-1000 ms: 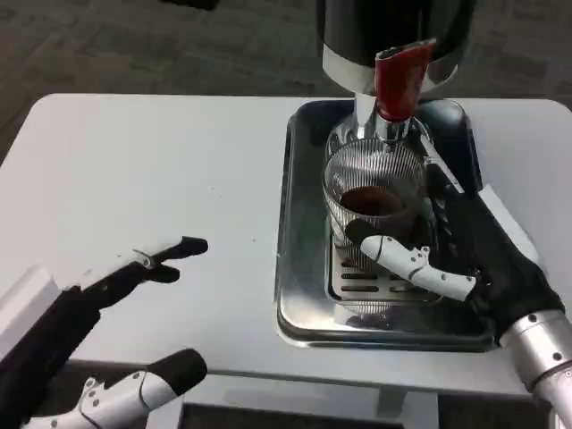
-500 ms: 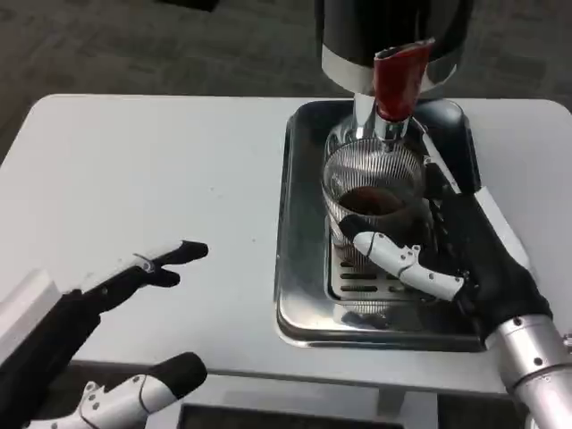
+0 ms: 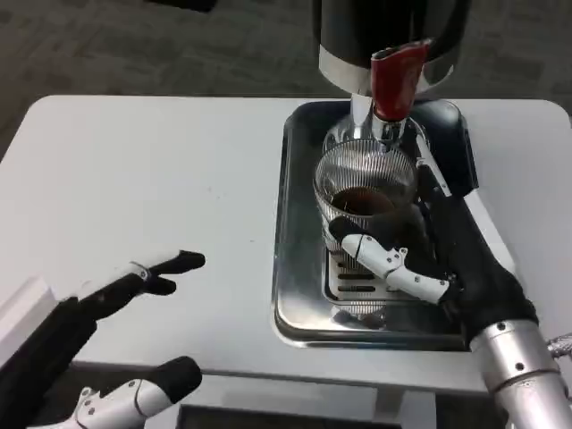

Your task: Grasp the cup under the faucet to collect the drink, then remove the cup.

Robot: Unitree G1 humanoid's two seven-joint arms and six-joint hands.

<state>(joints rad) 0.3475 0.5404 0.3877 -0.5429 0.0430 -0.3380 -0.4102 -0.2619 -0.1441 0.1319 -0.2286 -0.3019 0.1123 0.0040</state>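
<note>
Left hand (image 3: pixel 107 344), white and black, low at the near left edge of the white rectangular table (image 3: pixel 161 179). Fingers spread apart, extended toward the table middle, grasping nothing; one black-tipped finger over the tabletop, another lower, past the near edge. Well apart from the tray.

Table surface plain white, dark carpeted floor behind it.

Right of centre: shiny rectangular metal drip tray (image 3: pixel 295 268) with raised rim, slotted grate in its middle. Standing on the grate, the clear ribbed glass cup (image 3: pixel 365 192), upright, with dark brown drink in its lower part. Cup sits directly beneath the chrome faucet spout (image 3: pixel 384 130).

Above the spout, a red tap handle (image 3: pixel 395 79), tilted slightly, fixed to the black and silver cylindrical drink dispenser (image 3: pixel 393 36) at the top edge of the frame. Dispenser base stands at the far end of the tray. No brand, label or readable writing visible on dispenser, cup or tray.

Right hand (image 3: pixel 438 259) reaches in from the lower right, silver forearm at the corner. Black palm against the cup's right side; a white finger wraps across the near face of the cup, others run up behind its right side. Fingers closing around the cup, not yet clearly grasping it. Cup base appears level with the grate; cannot tell whether it is touching or just lifted
</note>
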